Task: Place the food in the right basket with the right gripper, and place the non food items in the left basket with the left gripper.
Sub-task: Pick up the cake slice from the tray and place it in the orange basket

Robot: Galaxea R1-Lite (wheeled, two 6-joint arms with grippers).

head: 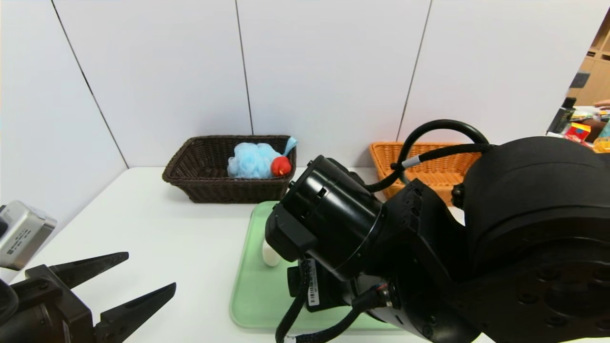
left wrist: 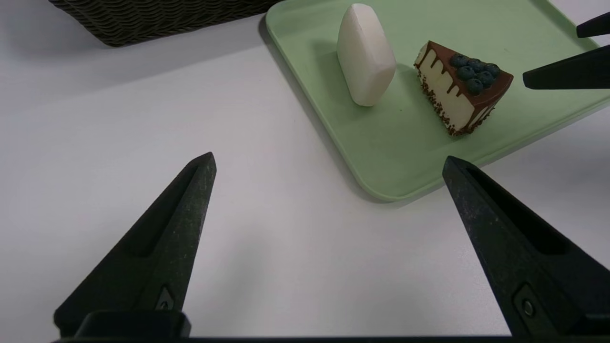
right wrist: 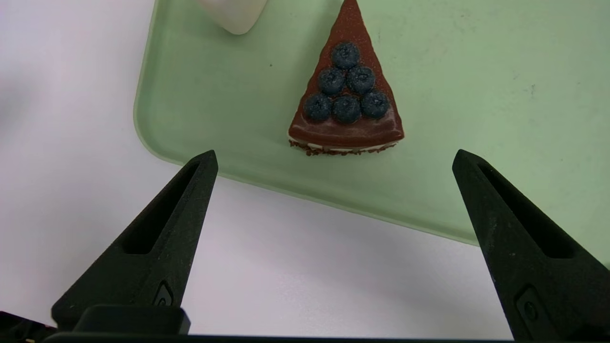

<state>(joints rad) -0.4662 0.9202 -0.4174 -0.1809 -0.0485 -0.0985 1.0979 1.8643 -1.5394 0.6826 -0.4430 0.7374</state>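
The right gripper (right wrist: 333, 159) hangs over the cake slice (right wrist: 346, 102) on the green tray (right wrist: 476, 71), jaws spread wide and empty; lower squarely astride the slice's sides, clear of the soap bar (left wrist: 365, 55)

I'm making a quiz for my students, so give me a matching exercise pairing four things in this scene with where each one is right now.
Things:
1. fluffy light-blue mesh bath puff
2. white rounded soap bar
3. triangular chocolate cake slice topped with blueberries
4. open left gripper

Places:
A. over the bare white table
B. inside the dark brown woven wicker basket
C. on the pale green tray, in front of the open right gripper
D. standing on edge on the pale green tray

Pairs: 1-B, 2-D, 3-C, 4-A
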